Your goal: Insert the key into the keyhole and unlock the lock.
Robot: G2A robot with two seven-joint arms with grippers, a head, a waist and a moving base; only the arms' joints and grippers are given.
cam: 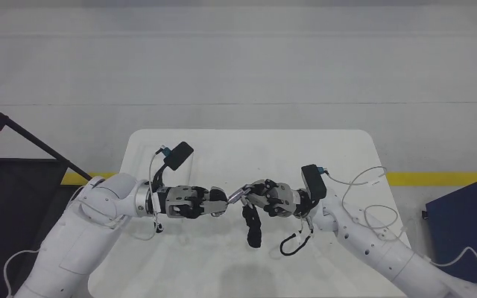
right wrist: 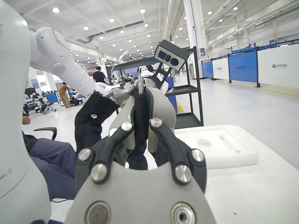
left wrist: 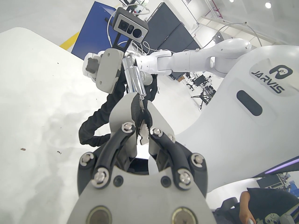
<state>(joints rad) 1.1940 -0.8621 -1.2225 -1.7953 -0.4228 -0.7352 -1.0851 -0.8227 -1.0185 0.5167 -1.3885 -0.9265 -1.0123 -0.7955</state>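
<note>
**White table, 2 grippers, 1 small key: where the insertion could fail**

White table (cam: 320, 149) lies under both arms, which meet above it in mid-air, so neither the key nor the lock has anything to brace against. The left gripper (left wrist: 140, 108) has its fingers pressed together on the key (left wrist: 144, 134). The key's tip sits at the end of the chrome barrel of the lock (left wrist: 133, 78); I cannot tell how deep it has gone. The right gripper (right wrist: 140, 99) pinches the lock near that barrel, and the black sleeved cable (cam: 253, 227) hangs loose toward the table.

I see 3 likely risks:
- The soft sleeve could give under the pads, letting the barrel swivel away when the key pushes.
- A small angular mismatch could jam the key at the mouth or bend it.
- Turning could make the thin key slip between the fingers, or make the whole lock rotate with it and stay locked.
</note>
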